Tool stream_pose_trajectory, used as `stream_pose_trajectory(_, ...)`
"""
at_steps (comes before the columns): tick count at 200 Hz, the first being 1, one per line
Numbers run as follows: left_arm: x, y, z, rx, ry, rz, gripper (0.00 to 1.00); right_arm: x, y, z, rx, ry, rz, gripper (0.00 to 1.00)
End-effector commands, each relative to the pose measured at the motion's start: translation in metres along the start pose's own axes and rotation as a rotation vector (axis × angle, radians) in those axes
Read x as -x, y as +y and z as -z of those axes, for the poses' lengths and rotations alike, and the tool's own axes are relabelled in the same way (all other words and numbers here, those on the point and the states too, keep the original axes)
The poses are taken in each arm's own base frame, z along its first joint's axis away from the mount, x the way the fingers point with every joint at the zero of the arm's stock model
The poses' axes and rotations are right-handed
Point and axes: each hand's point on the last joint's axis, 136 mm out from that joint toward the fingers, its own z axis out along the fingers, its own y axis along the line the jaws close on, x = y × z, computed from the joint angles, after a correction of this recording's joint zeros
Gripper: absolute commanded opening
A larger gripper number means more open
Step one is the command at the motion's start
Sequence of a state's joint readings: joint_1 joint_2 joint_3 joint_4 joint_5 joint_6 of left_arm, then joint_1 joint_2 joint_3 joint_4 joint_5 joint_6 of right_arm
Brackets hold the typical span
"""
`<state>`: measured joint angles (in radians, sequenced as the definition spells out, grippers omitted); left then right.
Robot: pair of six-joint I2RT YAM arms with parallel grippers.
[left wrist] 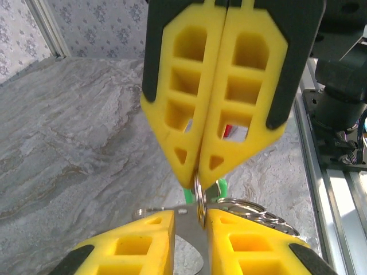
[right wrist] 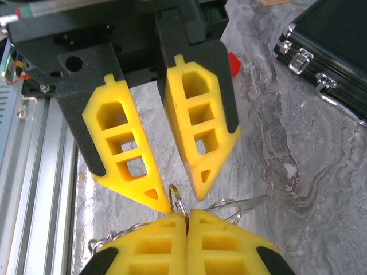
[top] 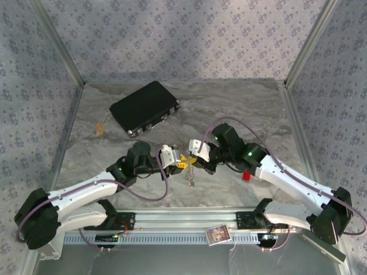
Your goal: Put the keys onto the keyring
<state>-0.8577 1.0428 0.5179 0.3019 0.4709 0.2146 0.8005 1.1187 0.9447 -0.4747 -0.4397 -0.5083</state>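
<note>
Over the table (top: 258, 114) middle, I see my right gripper (right wrist: 187, 214) jaws pinching the keyring (left wrist: 199, 197), left gripper (right wrist: 182, 200) jaws spread. Left wrist view adds a green key (left wrist: 221, 187); top view, the hanging chain (top: 191, 179).

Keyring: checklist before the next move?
1. Right gripper shut on the keyring: ok.
2. Left gripper open, fingertips either side of the ring: ok.
3. Green key at the ring; threaded on: cannot tell.
4. Beaded chain free of snags: cannot tell.
5. Black case clear of both arms: ok.
</note>
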Motion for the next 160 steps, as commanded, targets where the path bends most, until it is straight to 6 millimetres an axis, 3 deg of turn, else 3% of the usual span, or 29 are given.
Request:
stream_pose_trajectory(1, 0.013, 0.001, -0.002, -0.009, -0.017, -0.027, 0.21, 0.004, 0.001, 0.003, 0.002, 0.039, 0.050, 0.00)
stream_pose_trajectory(33, 0.012, 0.001, -0.003, -0.015, -0.016, -0.026, 0.19, 0.009, 0.006, -0.002, 0.016, 0.052, 0.074, 0.00)
stream_pose_trajectory(86, 0.011, 0.000, -0.004, -0.020, -0.019, -0.019, 0.00, 0.012, 0.009, -0.008, 0.033, 0.045, 0.082, 0.00)
stream_pose_trajectory(112, 0.011, -0.001, -0.002, -0.019, -0.023, -0.022, 0.00, 0.013, 0.010, -0.006, 0.036, 0.028, 0.069, 0.00)
stream_pose_trajectory(135, 0.011, -0.001, -0.001, -0.012, -0.041, -0.019, 0.00, 0.013, 0.004, 0.002, 0.018, -0.048, -0.002, 0.26)
stream_pose_trajectory(160, 0.012, -0.002, 0.001, -0.007, -0.075, -0.014, 0.00, 0.010, 0.001, 0.008, 0.036, -0.156, -0.106, 0.34)
